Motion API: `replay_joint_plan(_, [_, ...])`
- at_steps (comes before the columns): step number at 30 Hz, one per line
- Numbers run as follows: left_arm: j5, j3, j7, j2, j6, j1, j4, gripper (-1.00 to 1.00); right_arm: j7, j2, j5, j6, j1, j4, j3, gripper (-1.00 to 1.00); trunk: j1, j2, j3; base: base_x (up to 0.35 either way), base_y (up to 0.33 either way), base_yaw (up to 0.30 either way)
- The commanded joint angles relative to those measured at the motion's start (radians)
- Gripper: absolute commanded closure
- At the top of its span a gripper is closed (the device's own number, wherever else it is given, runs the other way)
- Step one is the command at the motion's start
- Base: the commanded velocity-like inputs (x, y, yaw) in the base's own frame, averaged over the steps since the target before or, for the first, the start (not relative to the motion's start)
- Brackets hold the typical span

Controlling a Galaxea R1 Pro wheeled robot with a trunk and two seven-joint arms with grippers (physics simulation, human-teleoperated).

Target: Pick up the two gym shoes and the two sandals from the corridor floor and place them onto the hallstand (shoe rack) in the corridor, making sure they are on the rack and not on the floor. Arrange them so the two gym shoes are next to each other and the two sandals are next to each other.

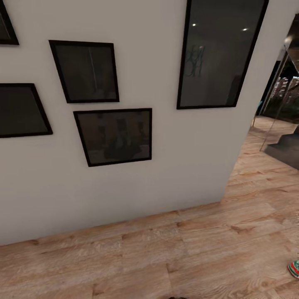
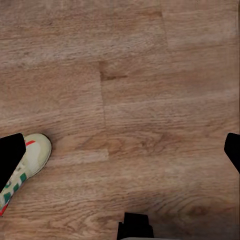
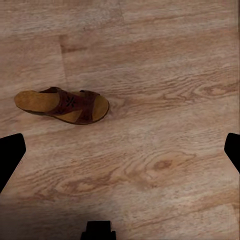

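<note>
A white gym shoe (image 2: 27, 160) with green stripes and a red patch lies on the wood-plank corridor floor (image 2: 150, 100), close to one finger of my left gripper (image 2: 122, 152), which hangs open above bare planks. A brown strappy sandal (image 3: 62, 106) with a tan insole lies flat on the corridor floor (image 3: 160, 165), off to one side of my right gripper (image 3: 122, 150), also open with nothing between its fingers. In the head view, part of a gym shoe (image 1: 294, 268) shows at the right edge on the floor (image 1: 187, 249). The hallstand is out of view.
A white wall (image 1: 166, 166) stands close ahead, hung with several black-framed pictures (image 1: 114, 135). Its corner (image 1: 226, 195) ends at the right, where the floor runs on toward a dark grey stepped block (image 1: 286, 147) and a glass panel.
</note>
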Motion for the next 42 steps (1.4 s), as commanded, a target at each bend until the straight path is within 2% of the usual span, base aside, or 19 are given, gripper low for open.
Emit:
replay_joint_plan(1, [0.006,-0.001,0.0,0.0,-0.003,0.0,0.001,-1.0,0.0,0.0,0.0,-0.003,-0.001,0.001,-0.001,-1.0,0.0,0.0,-0.001,0.187,0.19,-0.269])
replay_joint_plan(42, [0.005,-0.001,0.0,0.0,-0.003,0.0,0.001,-1.0,0.0,0.0,0.0,-0.003,-0.001,0.001,-0.001,-1.0,0.0,0.0,-0.001,0.018,0.018,-0.269])
